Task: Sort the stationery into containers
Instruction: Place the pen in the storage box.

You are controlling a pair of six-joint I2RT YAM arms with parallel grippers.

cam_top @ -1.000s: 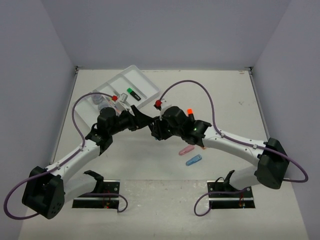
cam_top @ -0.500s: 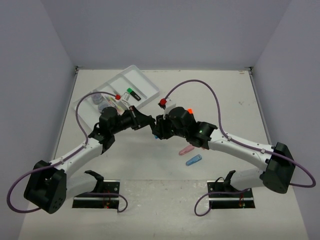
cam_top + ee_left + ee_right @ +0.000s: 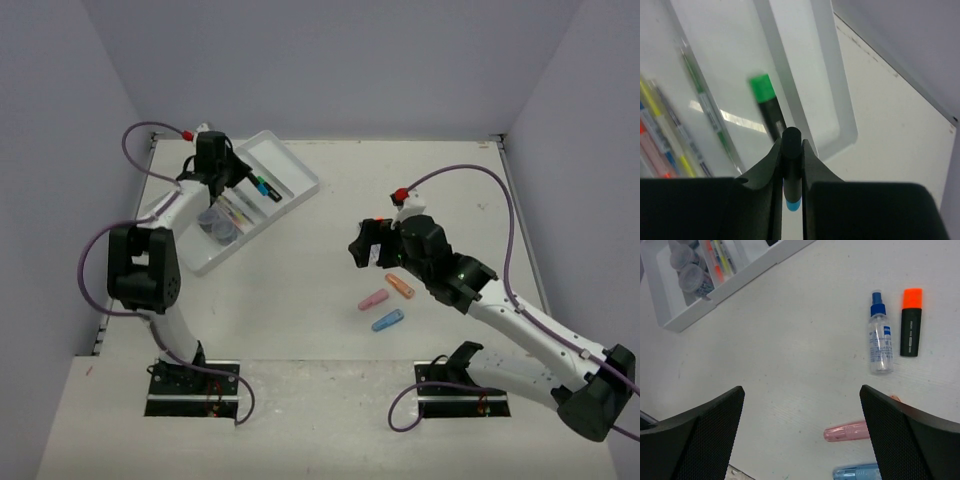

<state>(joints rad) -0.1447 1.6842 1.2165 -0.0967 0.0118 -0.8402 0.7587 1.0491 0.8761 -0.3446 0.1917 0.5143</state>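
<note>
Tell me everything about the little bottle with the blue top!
The bottle is small and see-through, like clear plastic, with a blue spray top and a label with blue print. It lies flat on the white table, and nothing grips it. A black highlighter with an orange cap lies right beside it, lined up the same way, with a thin gap between them.

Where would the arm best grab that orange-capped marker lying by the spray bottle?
Probably the marker by its black barrel, mid-length, from straight above. It lies flat, so the jaws should close across its narrow width. The bottle lies parallel close beside it, so one jaw must drop into that gap.
</note>
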